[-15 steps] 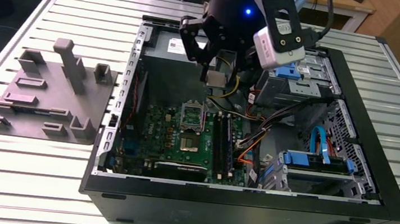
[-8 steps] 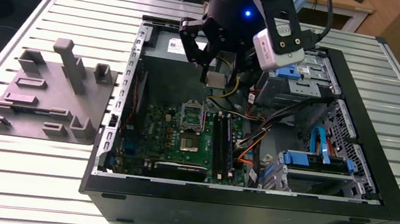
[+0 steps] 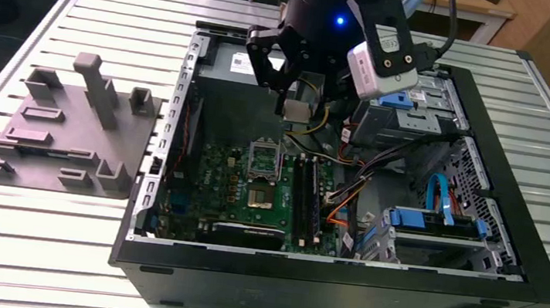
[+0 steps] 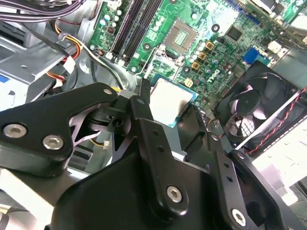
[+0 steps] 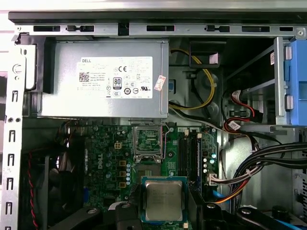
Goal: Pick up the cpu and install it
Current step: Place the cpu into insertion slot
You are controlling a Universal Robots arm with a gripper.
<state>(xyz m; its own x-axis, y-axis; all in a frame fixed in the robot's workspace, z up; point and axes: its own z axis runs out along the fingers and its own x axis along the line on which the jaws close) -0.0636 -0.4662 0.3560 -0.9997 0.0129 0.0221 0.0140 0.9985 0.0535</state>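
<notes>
One cpu (image 5: 164, 200) gripped flat in the jaws, held above the motherboard (image 5: 106, 160) inside the open case (image 3: 342, 294), upper middle of exterior view.

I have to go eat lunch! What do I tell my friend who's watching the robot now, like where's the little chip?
Gripper: shut on the cpu, holding it flat in the air.
Where: over the motherboard, inside the open computer case.
Socket: empty; the cpu is apart from it, not touching.
Done: the cpu is picked up.
Left: putting the cpu into the socket.
</notes>
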